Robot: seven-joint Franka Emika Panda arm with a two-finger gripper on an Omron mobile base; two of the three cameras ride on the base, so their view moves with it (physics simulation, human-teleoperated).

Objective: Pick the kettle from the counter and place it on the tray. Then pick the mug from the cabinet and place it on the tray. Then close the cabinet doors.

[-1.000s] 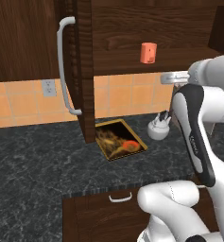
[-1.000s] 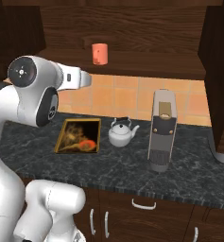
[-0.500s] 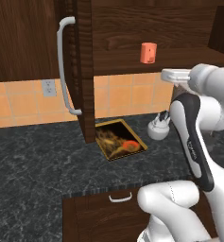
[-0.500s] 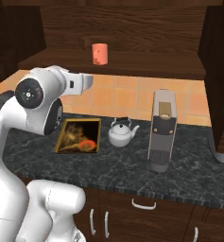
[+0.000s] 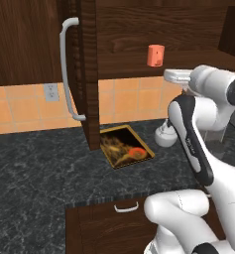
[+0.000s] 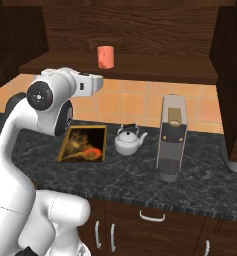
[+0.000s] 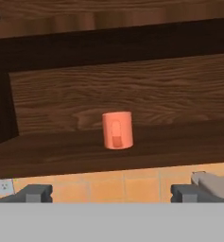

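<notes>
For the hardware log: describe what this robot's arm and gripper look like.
The arm is built of glossy white rounded segments, with a black strip along the upright link and dark round caps with a small white dot at the joints. The hand ends in a light grey block. The gripper has two small dark grey, blocky finger tips. No loose cables show.

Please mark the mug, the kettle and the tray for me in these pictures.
mug (image 7: 117,130): hand view, front of its orange body, on the cabinet shelf.
kettle (image 6: 127,144): right base view, its rounded white body, on the counter.
tray (image 6: 83,143): right base view, its dark picture.
</notes>
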